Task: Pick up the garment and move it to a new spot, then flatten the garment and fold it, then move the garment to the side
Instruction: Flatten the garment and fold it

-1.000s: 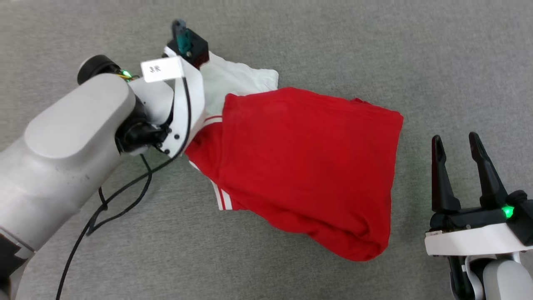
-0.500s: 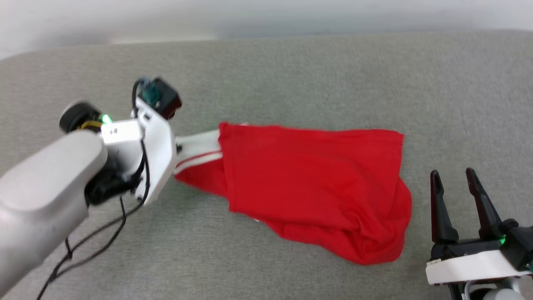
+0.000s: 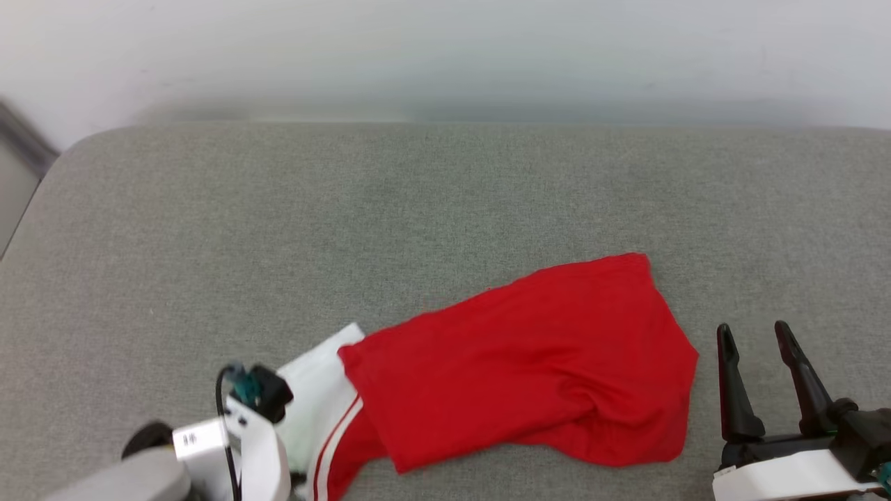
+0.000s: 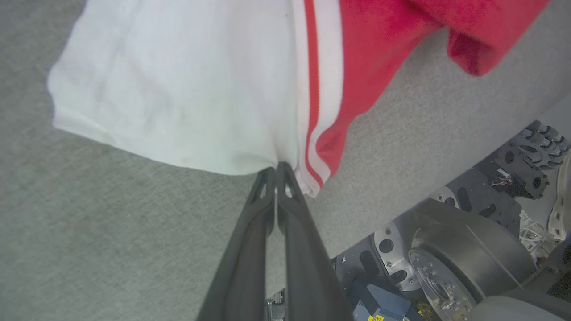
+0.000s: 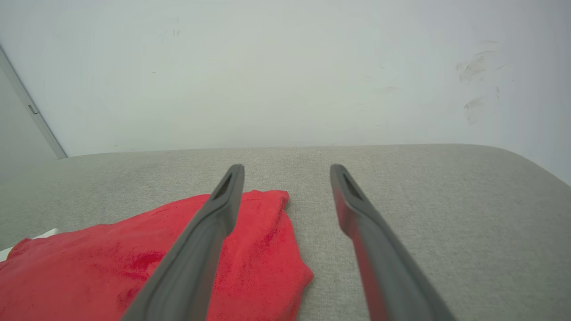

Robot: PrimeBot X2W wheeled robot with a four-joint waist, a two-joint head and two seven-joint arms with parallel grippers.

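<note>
The garment is a red jersey lying crumpled low on the grey surface, its white sleeve with red-white stripe trim pointing to the lower left. My left gripper is shut on the hem of that white sleeve, right beside the trim, close to the surface's near edge. In the head view only its wrist shows at the bottom left. My right gripper stands open just right of the red body, touching nothing. In the right wrist view its fingertips frame bare surface, with the garment at the lower left.
The grey padded surface stretches back to a white wall, and its rounded left edge is in sight. Below its near edge my own base shows in the left wrist view.
The head camera has tilted up, bringing the wall into view. My left arm has pulled back toward me with the sleeve, dragging the garment along. The right gripper stays open.
</note>
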